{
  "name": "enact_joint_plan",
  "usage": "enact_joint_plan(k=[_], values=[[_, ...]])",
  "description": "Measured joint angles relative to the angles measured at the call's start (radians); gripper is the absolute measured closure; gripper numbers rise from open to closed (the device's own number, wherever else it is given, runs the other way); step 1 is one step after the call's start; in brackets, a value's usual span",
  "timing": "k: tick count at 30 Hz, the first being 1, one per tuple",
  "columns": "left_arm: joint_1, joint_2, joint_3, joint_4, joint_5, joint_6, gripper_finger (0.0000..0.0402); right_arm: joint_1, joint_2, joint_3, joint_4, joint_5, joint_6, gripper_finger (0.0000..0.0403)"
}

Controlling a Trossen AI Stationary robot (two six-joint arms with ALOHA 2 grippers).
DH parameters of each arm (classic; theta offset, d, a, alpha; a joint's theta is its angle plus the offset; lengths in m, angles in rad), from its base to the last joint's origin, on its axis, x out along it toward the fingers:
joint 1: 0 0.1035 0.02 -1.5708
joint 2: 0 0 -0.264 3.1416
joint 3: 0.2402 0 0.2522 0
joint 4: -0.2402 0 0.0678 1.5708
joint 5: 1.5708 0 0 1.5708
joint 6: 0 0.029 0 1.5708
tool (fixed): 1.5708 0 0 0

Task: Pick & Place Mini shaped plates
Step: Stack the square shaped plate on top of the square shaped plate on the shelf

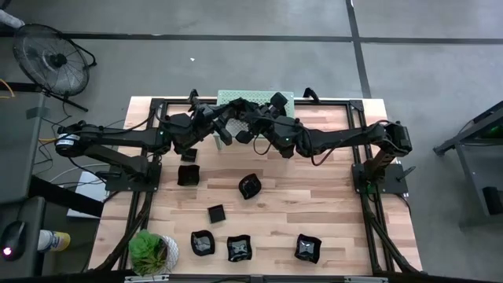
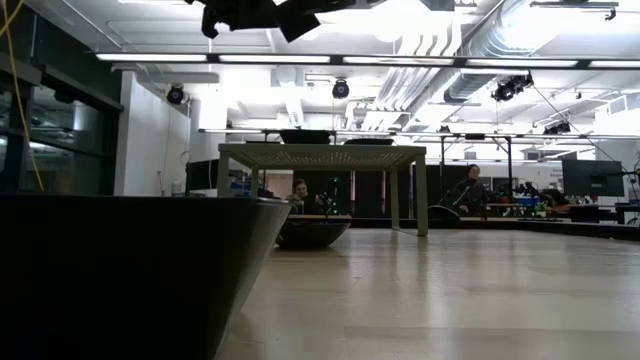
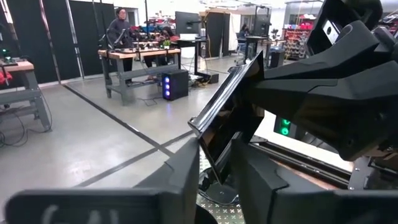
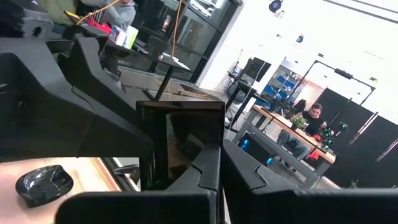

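Mini shaped plates: where is the one in hand?

A square plate (image 4: 180,140) is up in the air between the two arms, above the green shelf (image 1: 255,98) at the far edge of the table (image 1: 338,204). The right gripper (image 1: 245,135) is pinching it by one edge. Seven more black plates (image 1: 239,248) lie spread over the wood.

And the left gripper (image 3: 217,162)?

It sits right at the plate's opposite edge. Whether it has the plate clamped, I cannot tell.

How would you expect the plate to handle?

Light and stiff, I think, but glossy, so probably slippery, and likely to chip if it drops. I would take it across the raised rim, well onto the edge rather than at a corner, and not let one side go before the other has it firmly.
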Motion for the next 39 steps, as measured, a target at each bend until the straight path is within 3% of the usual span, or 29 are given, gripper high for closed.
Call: enact_joint_plan(k=[10, 19, 39], values=[[0.000, 0.000, 0.000, 0.000, -0.006, -0.004, 0.0395, 0.000, -0.002, 0.000, 0.000, 0.001, -0.012, 0.0402], [0.000, 0.000, 0.000, 0.000, -0.006, -0.004, 0.0400, 0.000, -0.002, 0.000, -0.001, -0.004, -0.025, 0.0394], [0.000, 0.000, 0.000, -0.007, -0.013, 0.006, 0.0401, 0.001, -0.057, -0.001, -0.097, -0.151, -0.025, 0.0259]])
